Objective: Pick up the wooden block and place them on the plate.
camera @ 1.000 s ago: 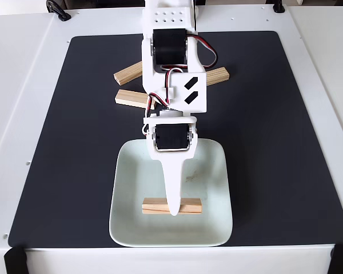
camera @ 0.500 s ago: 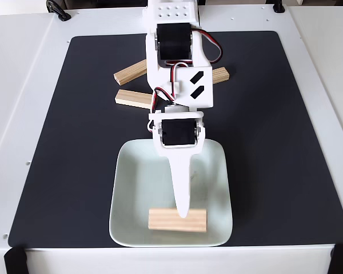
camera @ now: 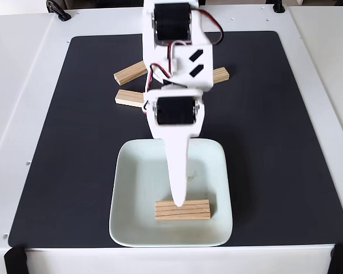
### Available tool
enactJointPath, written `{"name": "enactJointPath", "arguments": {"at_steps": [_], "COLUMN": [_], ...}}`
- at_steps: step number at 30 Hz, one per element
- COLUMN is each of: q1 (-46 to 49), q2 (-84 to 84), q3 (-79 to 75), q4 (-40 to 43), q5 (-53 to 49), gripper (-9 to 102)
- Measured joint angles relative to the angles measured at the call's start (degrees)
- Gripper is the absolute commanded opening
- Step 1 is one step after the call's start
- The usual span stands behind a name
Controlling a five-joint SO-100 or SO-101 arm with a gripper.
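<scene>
One block on the plate, three more to fetch.

In the fixed view, your fingers (camera: 178, 201), part open, rise above a wooden block (camera: 183, 209) lying in the plate (camera: 131, 188); they have let go of it. Three more blocks (camera: 130, 97) wait on the dark mat (camera: 263, 142). They look light, stiff and hard; grab each across its narrow middle.

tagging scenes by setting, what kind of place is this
Probably a hobby or lab robot bench: a white table with a black mat, a small white arm's gripper, and a plate with a wooden block.
</scene>
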Motion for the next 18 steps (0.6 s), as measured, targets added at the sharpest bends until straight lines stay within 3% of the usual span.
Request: {"name": "enactJointPath", "arguments": {"at_steps": [7, 12, 18], "q1": [0.0, 0.0, -0.5], "q2": [21.8, 38.3, 54.1], "q3": [20.9, 41.5, 61.4], "q4": [0.0, 0.0, 0.0], "q5": [0.0, 0.0, 0.0], "gripper": [19, -1, -1]}}
